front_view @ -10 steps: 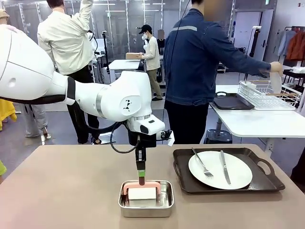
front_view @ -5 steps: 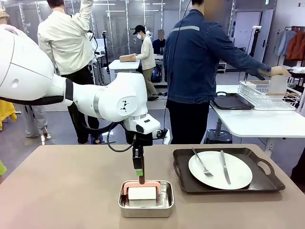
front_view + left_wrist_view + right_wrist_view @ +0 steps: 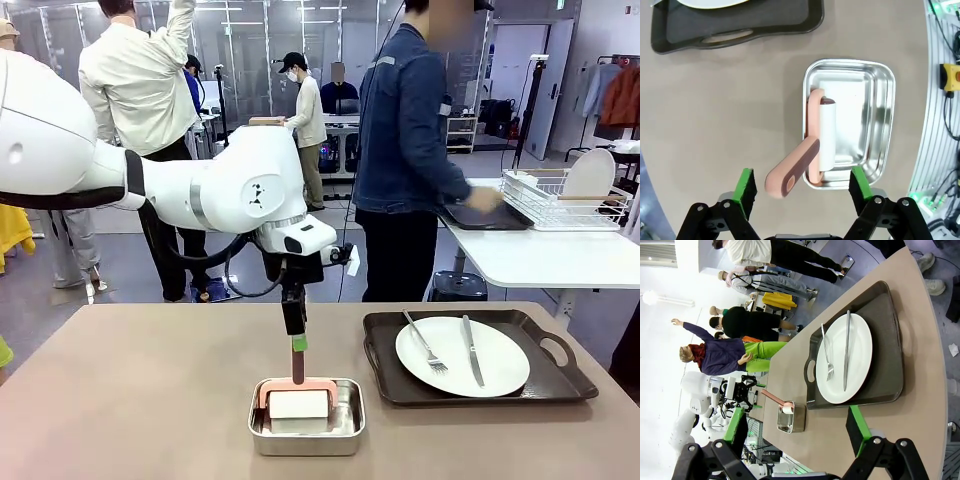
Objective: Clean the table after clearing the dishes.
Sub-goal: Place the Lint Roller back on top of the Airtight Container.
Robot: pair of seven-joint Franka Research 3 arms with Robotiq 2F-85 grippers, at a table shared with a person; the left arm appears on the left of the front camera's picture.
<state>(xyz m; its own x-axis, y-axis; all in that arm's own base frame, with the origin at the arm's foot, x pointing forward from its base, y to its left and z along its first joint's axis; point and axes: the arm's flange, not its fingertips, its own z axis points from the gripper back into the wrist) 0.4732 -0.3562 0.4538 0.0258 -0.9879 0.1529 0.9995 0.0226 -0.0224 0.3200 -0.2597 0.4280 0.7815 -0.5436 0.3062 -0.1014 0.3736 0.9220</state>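
A: What is the left gripper (image 3: 801, 181) doing?
B: It hangs above the steel pan (image 3: 888, 115) with its fingers spread wide, pinching nothing. The roller's pink handle (image 3: 792, 172) lies between the green pads (image 3: 746, 184), clear of both.
A: How does it take the roller well?
B: Probably by dropping straight down, centring the handle and closing on its thick end, at seven o'clock from the white roll (image 3: 827, 130). That way the roll lifts clear without dragging the pan.
A: And the right gripper (image 3: 796, 415)?
B: Spread too, and empty, with the tray ahead of it.
A: The dishes?
B: One plate (image 3: 500, 365), with fork (image 3: 425, 345) and knife (image 3: 470, 350), sits on its tray (image 3: 385, 390) on the table (image 3: 150, 400), at three o'clock from the pan. Clearing looks unfinished.
A: What is hidden?
B: The left wrist view cuts off the tray at twelve o'clock. The roll covers part of the pan floor, and its material cannot be told.
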